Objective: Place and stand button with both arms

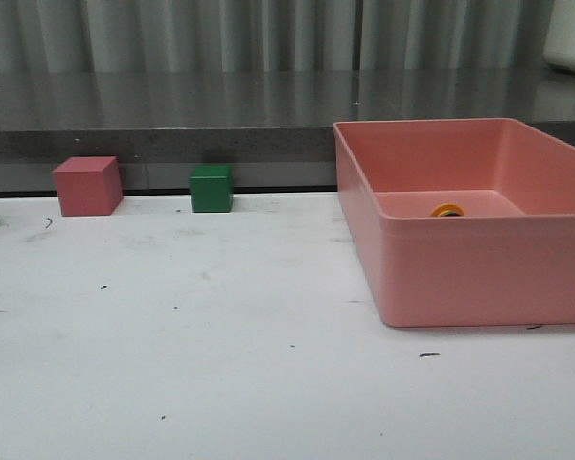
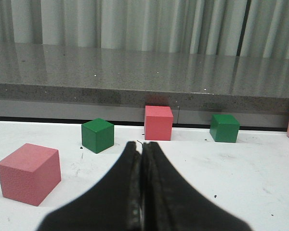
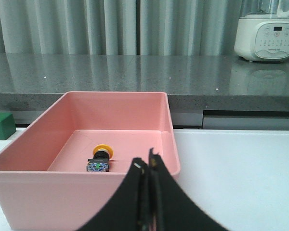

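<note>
Button [image 3: 100, 159] on its side in pink bin [image 3: 38, 180] (no legible writing)

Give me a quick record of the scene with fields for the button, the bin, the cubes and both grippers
button: lies on its side inside the bin, yellow cap toward the far wall
bin: pink bin, open-topped, on the white table, robot's right side
cubes: pink cube and green cube at the table's far edge; two more nearer the left arm
left gripper: jaws shut, empty
right gripper: jaws shut, empty, near the bin's front wall
appliance: white appliance on the grey counter
</note>
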`<state>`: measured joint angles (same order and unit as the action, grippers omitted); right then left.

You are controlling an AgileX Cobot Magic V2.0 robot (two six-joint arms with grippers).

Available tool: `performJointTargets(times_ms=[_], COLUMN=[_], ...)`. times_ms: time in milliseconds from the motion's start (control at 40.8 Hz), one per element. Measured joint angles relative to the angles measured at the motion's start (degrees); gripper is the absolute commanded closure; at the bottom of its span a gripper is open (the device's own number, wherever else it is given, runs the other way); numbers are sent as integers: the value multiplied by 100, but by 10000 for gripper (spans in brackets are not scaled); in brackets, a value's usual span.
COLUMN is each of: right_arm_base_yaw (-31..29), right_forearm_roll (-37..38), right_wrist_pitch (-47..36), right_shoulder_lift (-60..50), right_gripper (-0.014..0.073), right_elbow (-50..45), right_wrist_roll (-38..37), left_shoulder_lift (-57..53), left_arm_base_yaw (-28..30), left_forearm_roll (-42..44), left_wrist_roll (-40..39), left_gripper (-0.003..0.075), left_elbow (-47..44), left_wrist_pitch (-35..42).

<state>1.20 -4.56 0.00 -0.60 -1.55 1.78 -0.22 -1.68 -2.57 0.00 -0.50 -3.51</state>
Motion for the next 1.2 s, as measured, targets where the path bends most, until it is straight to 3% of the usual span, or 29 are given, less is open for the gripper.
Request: performJointTargets(times_ms=[245, 417, 637, 858, 1201], right_arm_base_yaw=[11, 11, 11, 11, 11], right_forearm_roll=[0, 0, 0, 0, 0], right_wrist_pitch=[0, 829, 2072, 2701, 3555], right_shoulder_lift=[0, 0, 188, 1041, 2242], right_gripper=[662, 662, 662, 662, 662], right_elbow=[0, 725, 2216, 3394, 3788], right_wrist_roll=[0, 0, 0, 0, 0], left_shoulder_lift=[0, 0, 205, 1196, 2317], left_arm_base_yaw=[0, 0, 0, 0, 0], left_forearm_roll=[-3, -31, -31, -31, -31], left_wrist_roll=[0, 0, 0, 0, 0], left_gripper=[740, 740, 740, 740, 740], left_elbow=[0, 449, 2195, 3691, 4038], left_wrist_pitch=[351, 266, -886, -2217, -2903])
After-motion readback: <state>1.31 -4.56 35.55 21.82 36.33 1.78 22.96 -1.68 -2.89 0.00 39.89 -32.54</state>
